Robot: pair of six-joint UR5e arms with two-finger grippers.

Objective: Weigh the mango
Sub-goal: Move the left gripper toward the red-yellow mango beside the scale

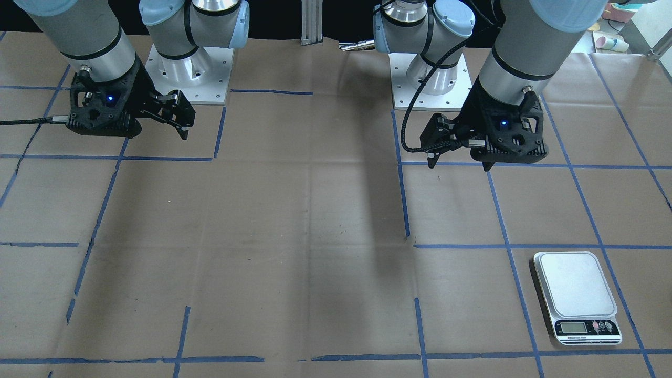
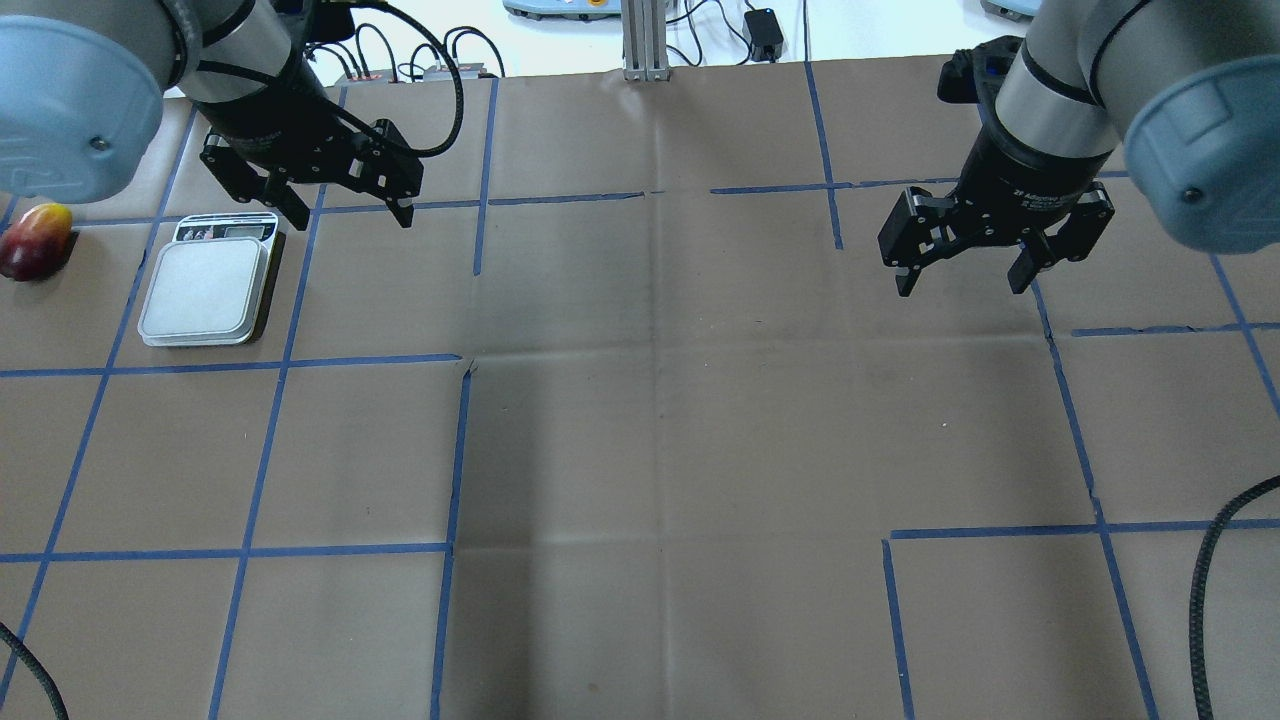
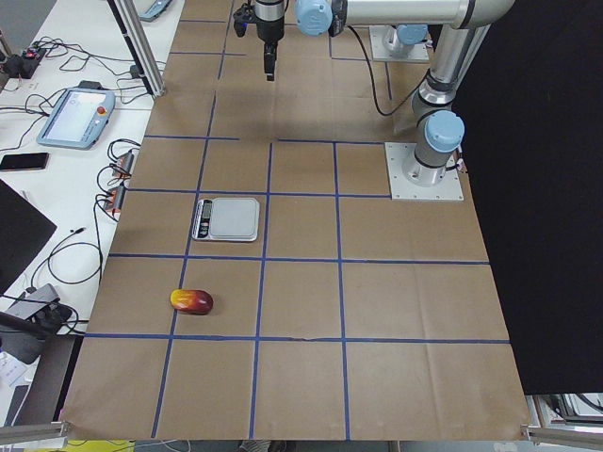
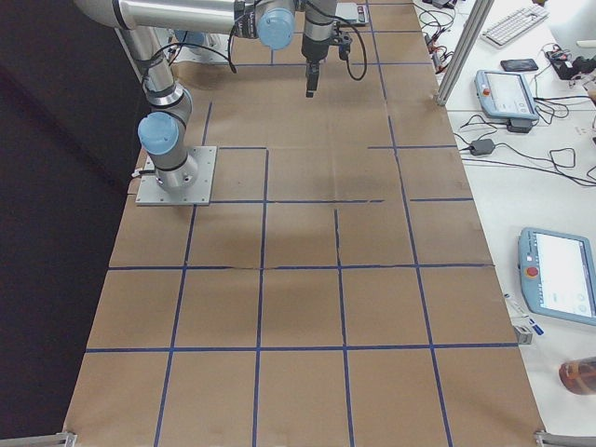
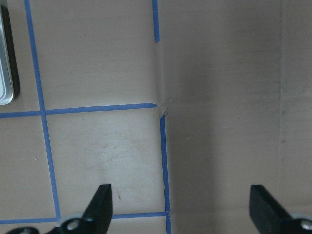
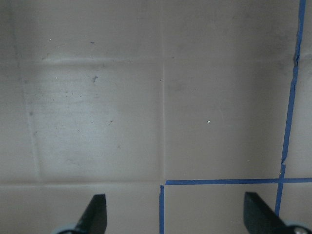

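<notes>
We see the mango (image 2: 35, 243) on the table (image 2: 640, 450) just left of the scale (image 2: 208, 290), apart from it, while the left gripper (image 2: 352, 220) and right gripper (image 2: 960, 288) hover, fingers spread wide.

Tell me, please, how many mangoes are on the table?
1. The mango lies on the table near its end on the robot's left, farther out than the scale and apart from it. No other mango shows in any view.
</notes>
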